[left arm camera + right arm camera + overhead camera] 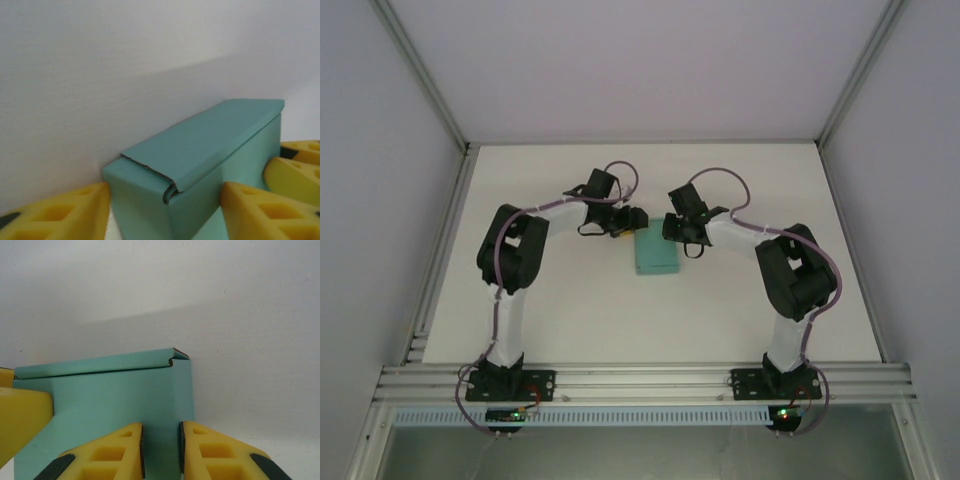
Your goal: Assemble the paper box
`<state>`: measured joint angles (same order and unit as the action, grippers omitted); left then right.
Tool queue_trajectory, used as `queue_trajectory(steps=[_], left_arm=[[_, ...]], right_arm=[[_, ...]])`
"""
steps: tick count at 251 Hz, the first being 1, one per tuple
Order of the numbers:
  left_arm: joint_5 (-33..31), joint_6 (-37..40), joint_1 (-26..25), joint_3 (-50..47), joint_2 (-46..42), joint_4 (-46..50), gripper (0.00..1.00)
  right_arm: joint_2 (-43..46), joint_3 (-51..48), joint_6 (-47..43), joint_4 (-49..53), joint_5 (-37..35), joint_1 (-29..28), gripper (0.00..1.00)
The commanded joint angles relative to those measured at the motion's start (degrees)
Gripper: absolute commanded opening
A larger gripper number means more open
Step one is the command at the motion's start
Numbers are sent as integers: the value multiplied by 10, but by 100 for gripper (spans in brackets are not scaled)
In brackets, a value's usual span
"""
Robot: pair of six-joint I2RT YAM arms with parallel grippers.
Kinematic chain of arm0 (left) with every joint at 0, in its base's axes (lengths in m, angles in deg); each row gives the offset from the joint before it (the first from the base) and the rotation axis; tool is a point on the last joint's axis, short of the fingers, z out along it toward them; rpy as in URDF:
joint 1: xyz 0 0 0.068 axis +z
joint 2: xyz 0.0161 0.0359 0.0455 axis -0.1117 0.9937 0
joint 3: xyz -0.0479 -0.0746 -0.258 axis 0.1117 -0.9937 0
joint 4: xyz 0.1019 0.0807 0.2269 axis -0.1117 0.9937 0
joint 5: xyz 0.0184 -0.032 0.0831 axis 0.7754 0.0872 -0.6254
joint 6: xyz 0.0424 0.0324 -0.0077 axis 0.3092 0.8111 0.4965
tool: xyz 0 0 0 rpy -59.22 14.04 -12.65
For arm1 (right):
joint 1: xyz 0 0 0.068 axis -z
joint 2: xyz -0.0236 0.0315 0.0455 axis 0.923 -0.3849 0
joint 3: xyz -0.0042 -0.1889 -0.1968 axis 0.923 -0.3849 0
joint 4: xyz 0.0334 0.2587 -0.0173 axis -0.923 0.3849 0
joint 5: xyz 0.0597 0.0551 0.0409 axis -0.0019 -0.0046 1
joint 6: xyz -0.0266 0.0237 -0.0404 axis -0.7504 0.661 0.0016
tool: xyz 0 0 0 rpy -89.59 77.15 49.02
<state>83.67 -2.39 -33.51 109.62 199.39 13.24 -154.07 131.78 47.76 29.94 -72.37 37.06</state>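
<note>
The paper box (655, 255) is a closed teal rectangular box lying on the white table (570, 320) between the two arms. My left gripper (628, 222) is at its far left corner. In the left wrist view the box (200, 150) has an end seam where a flap edge curls slightly, and my left gripper (165, 200) has one yellow finger against each side of that end. My right gripper (678, 232) is at the far right corner. Its jaws (161, 427) stand a narrow gap apart with their tips against the box's side (110, 405), pinching nothing.
White enclosure walls (380, 150) stand on three sides, well back from the box. The aluminium rail (640, 382) with both arm bases runs along the near edge. The right gripper's fingers (300, 165) show beyond the box in the left wrist view.
</note>
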Motion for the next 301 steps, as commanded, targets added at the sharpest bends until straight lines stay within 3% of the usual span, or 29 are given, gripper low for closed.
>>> queue_trajectory(steps=[1,40,70,132,184,232,249,301], left_arm=[[37,-10,-13,2,31,-7,51],[44,-19,-24,3,41,-16,30],[36,-35,-26,-3,43,-25,0],[-5,-72,-29,-46,24,-54,0],[-75,-114,-31,-117,-31,-106,0],[-99,-128,-33,-139,-52,-124,0],[-105,-125,-36,-141,-54,-119,21],[-125,-105,-36,-145,-83,-102,38]], right_arm=[[-65,-45,1,168,12,-9,23],[-71,-44,2,164,16,-9,23],[-72,-46,1,161,17,-7,23],[-81,-39,-17,149,24,4,22],[-91,-2,-83,132,33,14,22],[-96,19,-124,125,41,23,22],[-93,19,-131,124,42,24,23],[-66,18,-141,126,35,24,30]])
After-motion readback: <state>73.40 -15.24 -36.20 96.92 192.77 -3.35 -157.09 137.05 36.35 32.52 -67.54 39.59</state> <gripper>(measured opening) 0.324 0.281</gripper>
